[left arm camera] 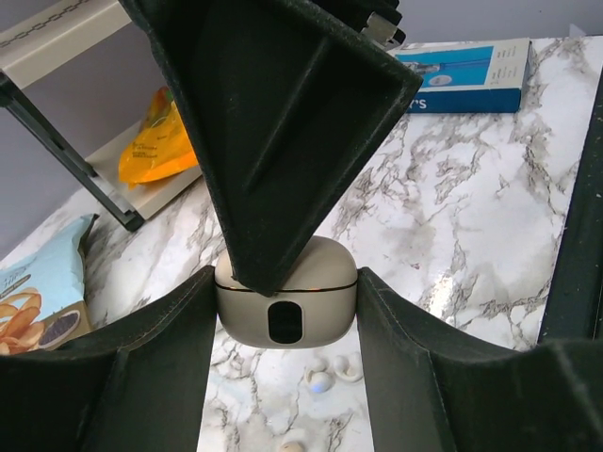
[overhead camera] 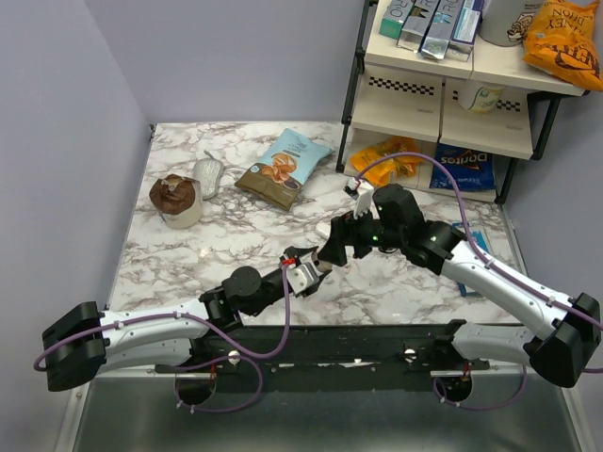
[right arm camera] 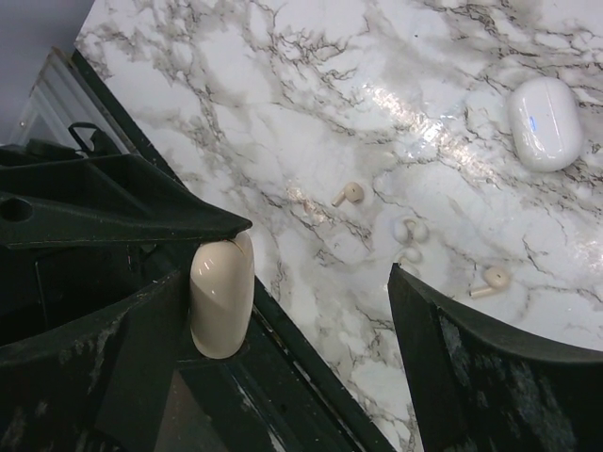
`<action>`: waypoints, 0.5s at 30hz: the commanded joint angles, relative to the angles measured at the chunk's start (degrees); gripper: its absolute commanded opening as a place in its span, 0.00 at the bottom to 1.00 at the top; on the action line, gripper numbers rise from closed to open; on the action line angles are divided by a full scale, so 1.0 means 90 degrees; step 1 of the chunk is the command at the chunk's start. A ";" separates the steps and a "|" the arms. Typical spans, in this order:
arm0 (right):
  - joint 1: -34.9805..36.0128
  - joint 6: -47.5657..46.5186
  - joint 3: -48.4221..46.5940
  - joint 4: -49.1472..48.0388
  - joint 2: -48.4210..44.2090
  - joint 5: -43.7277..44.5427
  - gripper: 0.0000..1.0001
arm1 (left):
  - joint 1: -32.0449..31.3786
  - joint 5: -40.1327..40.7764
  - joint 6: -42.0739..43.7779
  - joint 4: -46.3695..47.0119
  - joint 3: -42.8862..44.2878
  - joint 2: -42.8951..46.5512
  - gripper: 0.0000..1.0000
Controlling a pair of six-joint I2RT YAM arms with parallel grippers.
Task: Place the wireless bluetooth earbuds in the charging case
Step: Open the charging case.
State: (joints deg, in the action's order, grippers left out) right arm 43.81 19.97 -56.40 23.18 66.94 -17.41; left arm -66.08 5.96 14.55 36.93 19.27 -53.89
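Observation:
My left gripper [left arm camera: 285, 315] is shut on the charging case [left arm camera: 287, 306], a rounded beige-white shell held above the marble, with only a thin seam showing at its lid. In the right wrist view the charging case [right arm camera: 221, 297] stands on end. My right gripper [right arm camera: 287, 273] is open wide, and one of its fingers [left arm camera: 283, 141] presses its tip on the case's top. Two white wireless bluetooth earbuds [left arm camera: 332, 374] lie side by side on the table just beyond the case, and these earbuds [right arm camera: 409, 240] show again between the right fingers. From above, the left gripper [overhead camera: 306, 270] and right gripper [overhead camera: 337, 243] meet mid-table.
A plain white oval object [right arm camera: 545, 122] lies farther out. Two tan stemmed buds [right arm camera: 349, 195] [right arm camera: 490, 280] rest near the white ones. A blue box [left arm camera: 471, 71], snack bags [overhead camera: 285, 168], a muffin cup [overhead camera: 176, 200] and a shelf rack [overhead camera: 443, 94] ring the table.

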 commanded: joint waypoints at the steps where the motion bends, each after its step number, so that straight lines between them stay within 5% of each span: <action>1: 0.0034 0.0018 0.0046 -0.0027 -0.0142 0.0372 0.93 | -0.0060 0.0178 0.0132 -0.0030 0.0125 0.0167 0.00; 15: 0.0025 0.0076 0.0095 0.0198 -0.0308 0.0899 0.92 | -0.0069 0.0344 0.0142 -0.0031 0.0018 0.0353 0.00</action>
State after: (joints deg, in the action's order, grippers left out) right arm 43.92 20.38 -56.36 23.20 65.19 -13.39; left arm -66.15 7.46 15.03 34.79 19.27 -52.38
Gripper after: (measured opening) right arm 0.923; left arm 0.631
